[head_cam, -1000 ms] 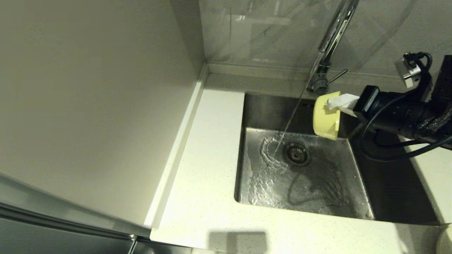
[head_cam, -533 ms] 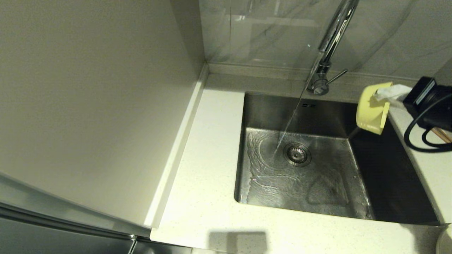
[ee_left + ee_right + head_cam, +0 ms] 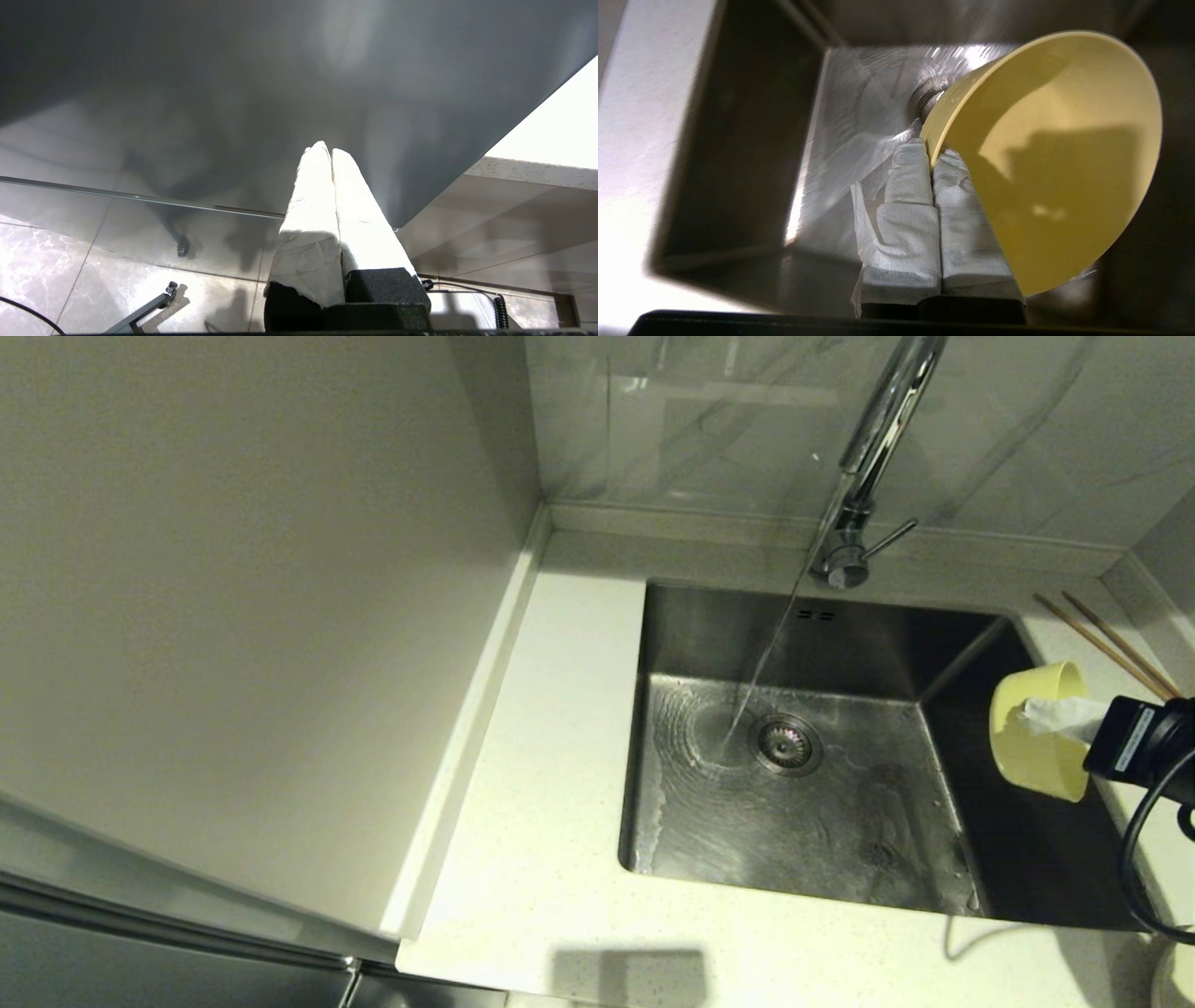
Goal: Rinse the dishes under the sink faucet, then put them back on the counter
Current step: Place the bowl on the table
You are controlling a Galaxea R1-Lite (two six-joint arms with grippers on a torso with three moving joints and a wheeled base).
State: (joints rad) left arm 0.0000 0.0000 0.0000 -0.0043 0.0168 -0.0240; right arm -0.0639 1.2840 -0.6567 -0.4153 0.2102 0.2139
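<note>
My right gripper (image 3: 1050,717) (image 3: 927,149) is shut on the rim of the small pale yellow-green bowl (image 3: 1032,742) (image 3: 1055,158). It holds the bowl tilted over the right edge of the steel sink (image 3: 962,644). Water runs from the chrome faucet (image 3: 864,457) onto the sink floor beside the drain strainer (image 3: 787,743). Two brown chopsticks (image 3: 1106,644) lie on the white counter (image 3: 551,803) right of the sink. The plate shows only as a pale sliver (image 3: 1178,975) at the picture's lower right corner. My left gripper (image 3: 327,151) is shut and empty, beside the counter, out of the head view.
A tall pale cabinet side (image 3: 233,616) stands on the left of the counter. A grey marbled wall (image 3: 709,420) rises behind the faucet. The faucet's thin side lever (image 3: 892,537) points right. My right arm's black cable (image 3: 1134,859) hangs over the sink's right rim.
My right gripper carried the bowl out of the water stream, rightward and toward the front, to the sink's right edge. The chopsticks have come into view behind it.
</note>
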